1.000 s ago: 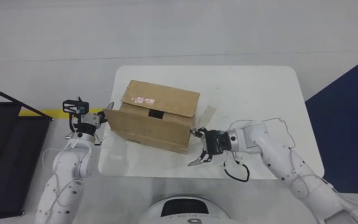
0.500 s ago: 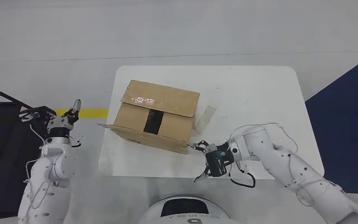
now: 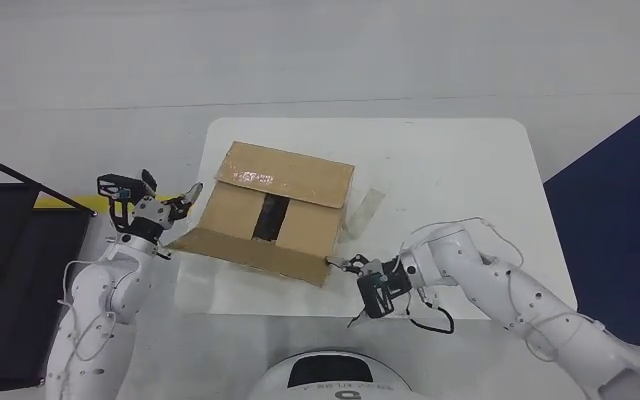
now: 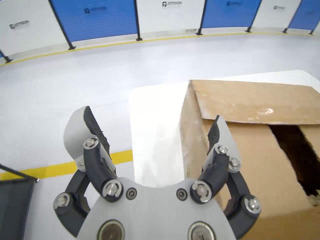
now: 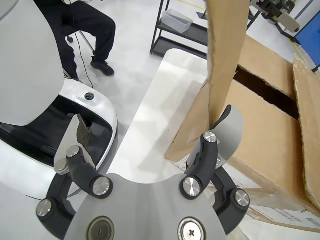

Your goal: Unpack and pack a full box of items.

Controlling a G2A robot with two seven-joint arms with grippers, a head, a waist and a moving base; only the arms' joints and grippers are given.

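A brown cardboard box lies on the left half of the white table. Its far flap is down, and a dark gap shows between the flaps. The near flap slopes out towards the table's front edge. My left gripper stands open just off the box's left end; in the left wrist view the gripper has one fingertip at the box corner. My right gripper is open at the flap's right corner, where the raised flap rests against one finger.
A strip of clear tape hangs off the box's right side. A black cable loops under the right arm at the table's front edge. A dark rack stands on the floor to the left. The table's right half is bare.
The near flap has swung outwards from leaning in over the box. The left gripper drew away from the box, then came back to its left end. The right gripper shifted towards the table's front edge.
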